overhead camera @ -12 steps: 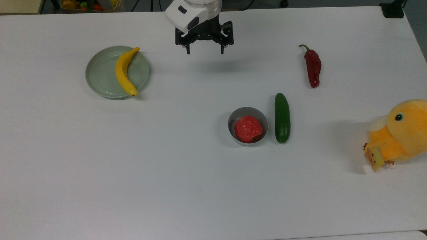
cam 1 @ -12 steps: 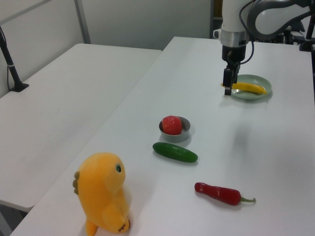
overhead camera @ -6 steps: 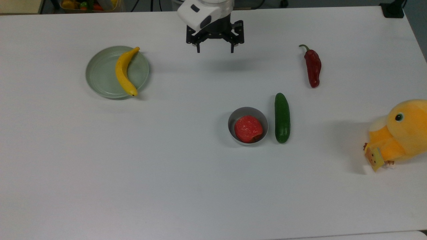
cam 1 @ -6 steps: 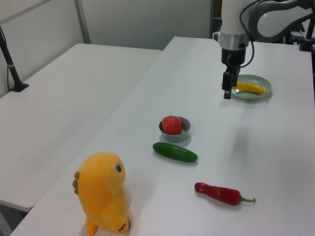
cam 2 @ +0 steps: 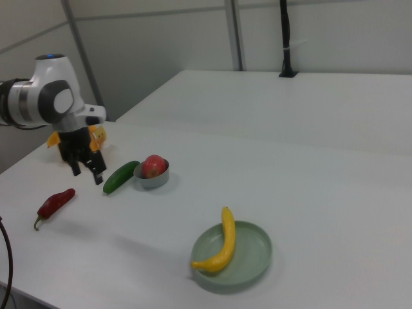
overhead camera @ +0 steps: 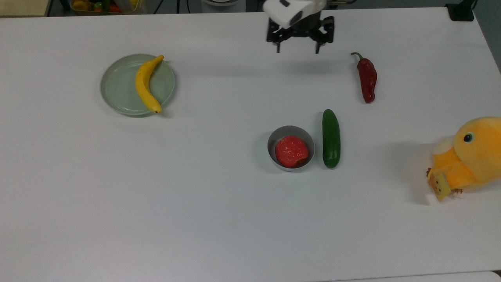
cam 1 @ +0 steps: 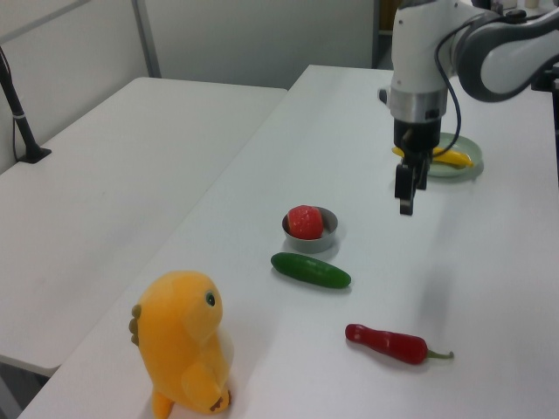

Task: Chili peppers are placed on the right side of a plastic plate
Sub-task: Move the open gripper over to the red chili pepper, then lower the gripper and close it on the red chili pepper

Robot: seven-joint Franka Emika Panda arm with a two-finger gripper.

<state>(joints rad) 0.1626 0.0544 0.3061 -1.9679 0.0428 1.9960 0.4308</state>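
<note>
Table runs bare and white along its near edge in the top view; further in, at the top view's right edge, sits a yellow plush duck. Beyond that, a small grey bowl holds a round red fruit, with a dark green cucumber lying just beside it on the top view's right. Farther back rests the chili pepper, dark red and wrinkled, flat on the table, its long axis running near-to-far in the top view with the green stem at the far end. Well apart, toward the top view's left, the plastic plate carries a banana across its right half. Farthest back, the gripper hangs above the table with its fingers spread apart and nothing between them. The pepper lies to the top view's right of it and a little nearer the camera. In that view the fingers spread left to right, which looks to be across the pepper's length, so my judgement is that the approach is under way and the next move calls for sliding right, then descending over the pepper's middle. The banana's place on the plate may crowd the spot on the plate's right
</note>
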